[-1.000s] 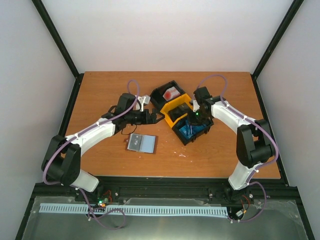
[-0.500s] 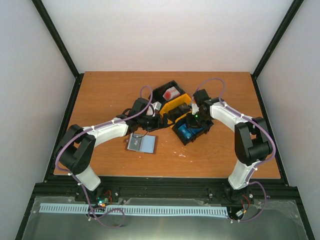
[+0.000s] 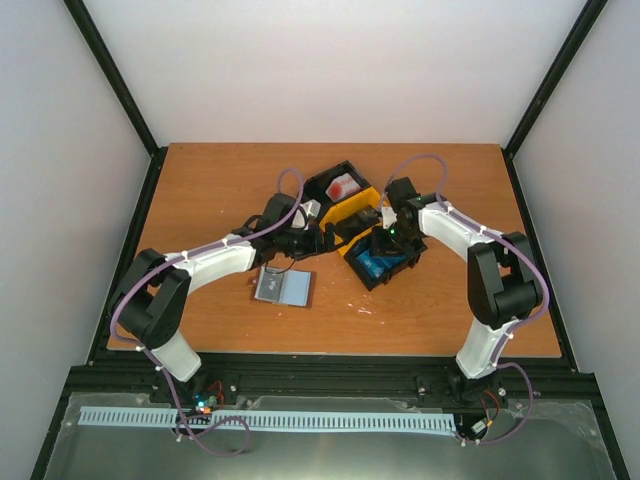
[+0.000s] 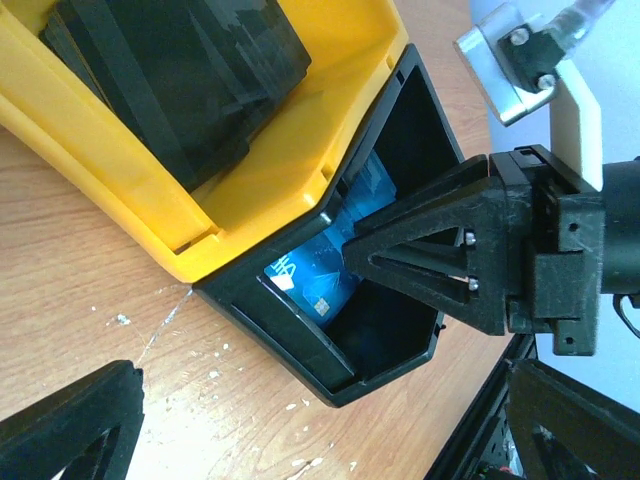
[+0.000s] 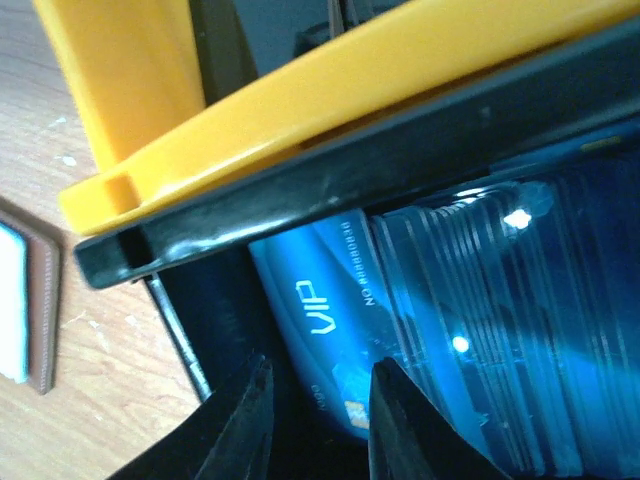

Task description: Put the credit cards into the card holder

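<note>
The blue credit cards [image 5: 470, 330] stand stacked in the near black compartment of the black-and-yellow tray [image 3: 345, 213]; they also show in the top view [image 3: 372, 262] and the left wrist view [image 4: 320, 282]. Dark cards [image 4: 180, 80] fill the yellow middle compartment. My right gripper [image 5: 315, 425] is open inside the blue-card compartment, its fingertips either side of the front "VIP" card's lower edge. My left gripper [image 4: 320, 440] is open and empty, well above the table at the tray's left side [image 3: 328, 240]. The card holder [image 3: 283, 287] lies open on the table, pale inside up, with its brown edge in the right wrist view [image 5: 40, 310].
The tray's far black compartment holds a red and white item [image 3: 342, 186]. The right arm's gripper body [image 4: 500, 250] hangs over the tray's near end, close to my left gripper. White specks dot the wooden table [image 4: 220, 400].
My left arm has shifted slightly right at the tray's left side. My right gripper has stayed over the blue-card compartment, shifting slightly.
</note>
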Controlling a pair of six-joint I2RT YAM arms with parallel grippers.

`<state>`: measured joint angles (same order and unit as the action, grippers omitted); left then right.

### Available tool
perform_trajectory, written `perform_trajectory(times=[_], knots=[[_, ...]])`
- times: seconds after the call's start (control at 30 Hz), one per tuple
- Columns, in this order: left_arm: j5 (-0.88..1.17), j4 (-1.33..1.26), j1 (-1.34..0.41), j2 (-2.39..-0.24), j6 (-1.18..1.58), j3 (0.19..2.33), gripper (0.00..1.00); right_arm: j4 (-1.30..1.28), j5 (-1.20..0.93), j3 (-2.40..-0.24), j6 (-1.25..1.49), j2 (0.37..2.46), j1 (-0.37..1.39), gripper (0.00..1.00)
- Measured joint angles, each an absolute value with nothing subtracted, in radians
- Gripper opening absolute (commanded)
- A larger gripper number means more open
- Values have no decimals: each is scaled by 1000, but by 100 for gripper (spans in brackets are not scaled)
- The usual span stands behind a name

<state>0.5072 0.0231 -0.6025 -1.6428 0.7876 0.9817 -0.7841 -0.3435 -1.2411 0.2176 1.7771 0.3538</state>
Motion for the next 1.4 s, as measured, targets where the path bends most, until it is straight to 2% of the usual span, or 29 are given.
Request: perform_trajectory(times=[0.1,0.3,0.5,0.63,0.97,1.4], knots=[[496,24,-603,-1643,776,989,97,-788,-313,-1253,212,1796,356,29],[479,30,-603,-1678,746,999,73,-789,-265,-1254,201,1831,368,28],[442,29,-637,-1764,718,1017,58,-789,-227,-1254,192,1838,383,25],[437,-11,-654,-1790,712,1014,55,-789,-216,-1254,184,1847,395,24],[431,-136,-658,-1858,711,995,40,-790,-194,-1254,184,1853,417,23],[426,-168,-659,-1898,712,986,38,-835,-254,-1266,203,1844,424,23]])
